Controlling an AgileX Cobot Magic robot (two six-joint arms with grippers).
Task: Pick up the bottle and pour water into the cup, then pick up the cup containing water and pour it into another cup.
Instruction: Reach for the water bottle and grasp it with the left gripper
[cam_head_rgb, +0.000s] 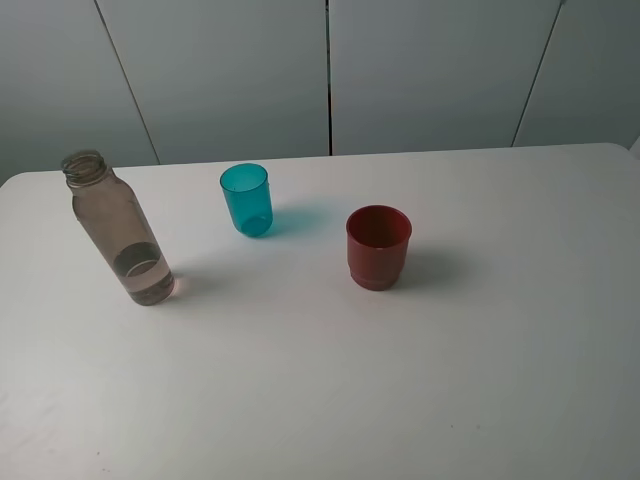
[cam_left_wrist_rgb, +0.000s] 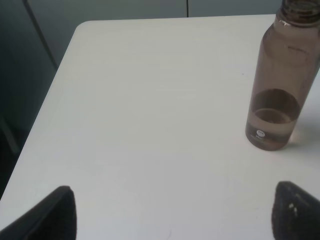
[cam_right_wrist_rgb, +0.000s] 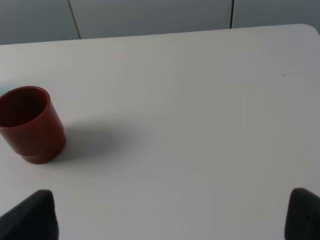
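Setting: a white surface (cam_head_rgb: 400, 380) seen from above, with pale grey wall panels (cam_head_rgb: 430, 70) behind it.
Bottle: the bottle (cam_head_rgb: 115, 235) stands upright near the left side of the surface, uncapped, its threaded neck open. It is smoky grey-brown and see-through, with a shallow layer of clear water at the bottom.
Teal cup: the teal cup (cam_head_rgb: 247, 198) stands upright, further back than the other two things, between the bottle and the red cup and well apart from both. Whether it holds water cannot be told.
Red cup: the red cup (cam_head_rgb: 378, 246) stands upright near the middle, mouth up, on its stepped base.
Left fingers: the left fingers (cam_left_wrist_rgb: 50, 217) are spread wide apart and hold nothing. They hang above bare surface, with the bottle ahead and off to one side, not touched.
Right fingers: the right fingers (cam_right_wrist_rgb: 32, 215) are also wide apart and hold nothing, and the red cup sits ahead of them, off to one side.
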